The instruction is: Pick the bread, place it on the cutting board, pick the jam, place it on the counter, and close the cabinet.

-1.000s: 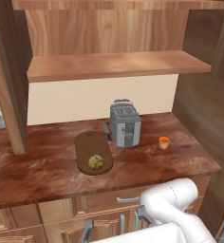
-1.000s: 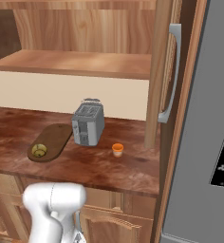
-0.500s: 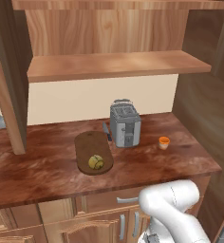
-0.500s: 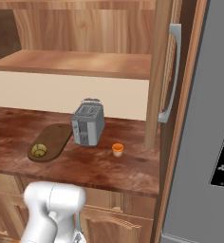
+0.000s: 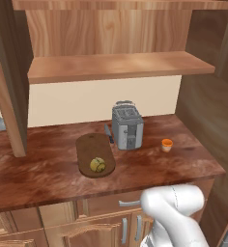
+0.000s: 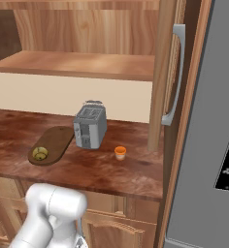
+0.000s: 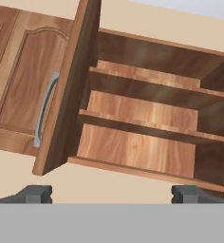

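- The bread [image 5: 97, 165], a lumpy olive-yellow ball with darker mottling, is sitting on the front end of the cutting board [image 5: 92, 146], a dark-brown oval lying on the counter [image 5: 38, 169] left of the toaster [image 5: 127, 126].
- The jam [image 5: 167, 144], a squat orange jar with a paler band, is standing on the counter to the right of the toaster, apart from it and toward the counter's right end.
- The cabinet [image 7: 147, 128] is standing open, its bare light-wood shelves showing; one door [image 7: 69, 90] is jutting out edge-on, and the other door, with a long grey handle [image 6: 172, 77], is hanging open at the counter's right end.
- The gripper [image 7: 111, 193] is pointing up at the open cabinet, its dark fingertips [image 7: 35, 193] spread wide apart and gripping nothing.
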You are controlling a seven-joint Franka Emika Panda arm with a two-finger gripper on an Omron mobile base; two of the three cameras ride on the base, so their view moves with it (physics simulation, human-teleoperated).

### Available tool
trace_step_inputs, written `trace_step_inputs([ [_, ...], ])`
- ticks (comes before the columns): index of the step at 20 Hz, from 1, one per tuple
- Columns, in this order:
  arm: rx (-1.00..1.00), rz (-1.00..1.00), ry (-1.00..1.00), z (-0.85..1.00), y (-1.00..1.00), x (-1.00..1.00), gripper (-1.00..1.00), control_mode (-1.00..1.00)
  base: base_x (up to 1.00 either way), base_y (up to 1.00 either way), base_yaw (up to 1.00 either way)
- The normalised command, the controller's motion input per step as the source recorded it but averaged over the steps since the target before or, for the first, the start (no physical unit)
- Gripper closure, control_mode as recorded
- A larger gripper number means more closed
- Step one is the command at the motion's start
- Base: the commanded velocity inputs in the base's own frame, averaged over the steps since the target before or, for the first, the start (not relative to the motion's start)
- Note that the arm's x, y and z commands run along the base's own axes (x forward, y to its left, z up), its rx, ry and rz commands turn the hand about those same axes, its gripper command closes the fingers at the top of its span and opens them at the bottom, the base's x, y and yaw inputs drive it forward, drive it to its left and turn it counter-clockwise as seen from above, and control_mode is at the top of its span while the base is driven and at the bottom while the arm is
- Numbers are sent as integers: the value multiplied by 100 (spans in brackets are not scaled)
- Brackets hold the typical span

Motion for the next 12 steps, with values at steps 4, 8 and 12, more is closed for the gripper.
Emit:
trace_step_inputs([
  [4,0,0,0,0,18,0,-100,-100,0,0,0],
  [8,0,0,0,0,0,-9,-100,-100,0,0,0],
  [12,0,0,0,0,0,-3,-100,-100,0,0,0],
])
